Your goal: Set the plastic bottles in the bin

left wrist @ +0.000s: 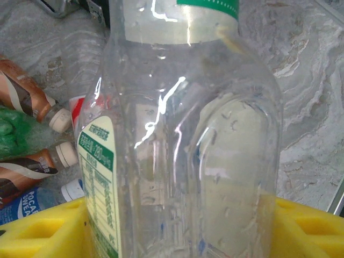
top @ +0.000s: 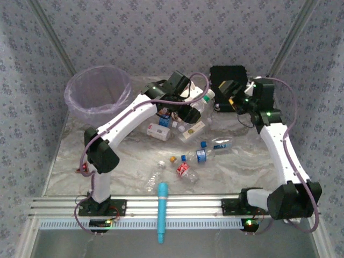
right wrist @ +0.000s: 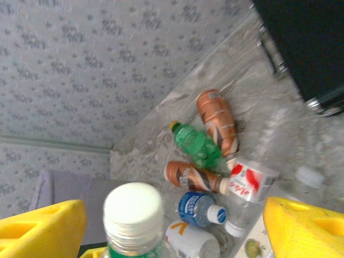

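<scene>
My left gripper [top: 189, 110] is shut on a clear bottle with a green-and-white label [left wrist: 183, 134], its yellow fingers [left wrist: 32, 231] pressed on both sides. That bottle [top: 200, 102] is held above the pile at the back middle. Its white cap [right wrist: 133, 212] stands between the wide-apart yellow fingers [right wrist: 306, 228] of my right gripper [right wrist: 172, 226], which is open and not touching it. More bottles lie below: two brown [right wrist: 215, 121], one green [right wrist: 196, 145], one blue-labelled [right wrist: 196, 208], one red-labelled [right wrist: 250, 180]. The lavender-lined bin [top: 98, 94] stands at the back left.
Loose bottles lie mid-table: a blue-labelled one [top: 201, 156], a clear one [top: 223, 143], a crushed red one [top: 184, 170] and a clear one [top: 153, 174]. A light-blue cylindrical tool [top: 162, 212] crosses the front rail. A black case [top: 228, 80] sits at the back right.
</scene>
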